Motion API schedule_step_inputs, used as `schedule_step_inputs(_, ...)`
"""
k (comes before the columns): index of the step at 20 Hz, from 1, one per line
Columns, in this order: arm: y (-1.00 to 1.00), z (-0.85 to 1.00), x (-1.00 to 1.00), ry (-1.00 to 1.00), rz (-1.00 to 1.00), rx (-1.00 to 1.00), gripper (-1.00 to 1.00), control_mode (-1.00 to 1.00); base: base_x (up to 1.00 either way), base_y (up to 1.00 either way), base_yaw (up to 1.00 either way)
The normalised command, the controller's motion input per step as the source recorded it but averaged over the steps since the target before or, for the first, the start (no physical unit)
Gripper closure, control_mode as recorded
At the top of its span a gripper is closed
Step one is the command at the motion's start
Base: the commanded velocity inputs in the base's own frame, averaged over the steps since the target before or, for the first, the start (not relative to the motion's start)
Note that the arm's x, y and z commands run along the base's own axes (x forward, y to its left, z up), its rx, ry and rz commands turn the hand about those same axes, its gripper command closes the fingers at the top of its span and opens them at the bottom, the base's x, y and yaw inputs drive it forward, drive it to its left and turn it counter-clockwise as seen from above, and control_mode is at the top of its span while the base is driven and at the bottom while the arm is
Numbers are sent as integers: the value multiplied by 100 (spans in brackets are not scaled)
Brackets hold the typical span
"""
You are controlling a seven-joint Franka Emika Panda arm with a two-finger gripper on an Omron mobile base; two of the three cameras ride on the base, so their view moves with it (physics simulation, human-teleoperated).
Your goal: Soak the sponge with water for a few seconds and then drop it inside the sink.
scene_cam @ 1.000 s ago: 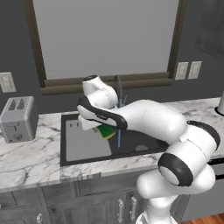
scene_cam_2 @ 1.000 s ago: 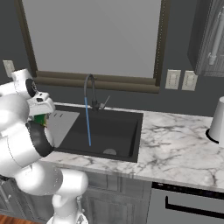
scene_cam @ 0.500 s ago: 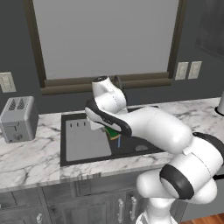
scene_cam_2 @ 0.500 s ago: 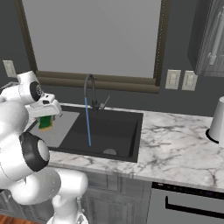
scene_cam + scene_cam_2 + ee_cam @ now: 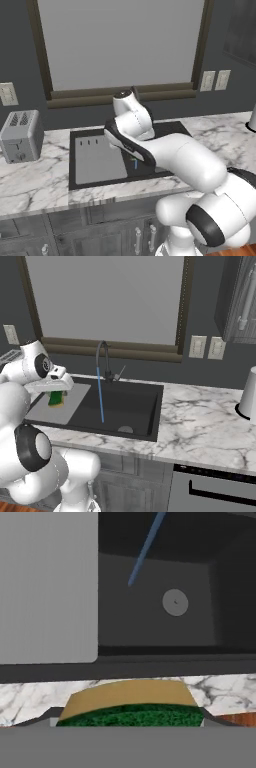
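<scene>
My gripper [image 5: 55, 393] is shut on the sponge [image 5: 56, 401], a small yellow block with a green top. It hangs over the light grey drainboard [image 5: 50, 413] at the left of the dark sink [image 5: 135, 406]. The thin blue water [image 5: 100, 398] falls from the curved faucet [image 5: 102, 353] to the right of the sponge and does not touch it. In the hand view the sponge [image 5: 130, 704] sits between the fingertips, with the water [image 5: 145, 549] and the round drain [image 5: 175, 602] beyond it. In the left base view my own arm hides the gripper.
A silver toaster [image 5: 20, 136] stands on the marble counter [image 5: 35, 180] left of the sink [image 5: 170, 131]. A white vessel [image 5: 248, 392] stands at the far right of the counter. A window runs along the wall behind the faucet.
The arm has swung along the sink toward the water stream, carrying the sponge with it and a little lower. The grip has not changed.
</scene>
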Motion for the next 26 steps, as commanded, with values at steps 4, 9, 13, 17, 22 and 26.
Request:
schedule_step_inputs(4,-3,0,0,-8,-22,0,100,-100,0,0,0)
schedule_step_inputs(9,-2,0,0,-7,-23,0,100,-100,0,0,0)
schedule_step_inputs(13,-4,0,0,-11,-22,1,100,-100,0,0,0)
schedule_step_inputs(17,-3,0,0,-11,-20,2,100,-100,0,0,0)
schedule_step_inputs(22,-14,0,0,-13,-19,2,100,-100,0,0,0)
schedule_step_inputs(26,-18,-9,7,-18,-18,4,100,-100,0,0,0)
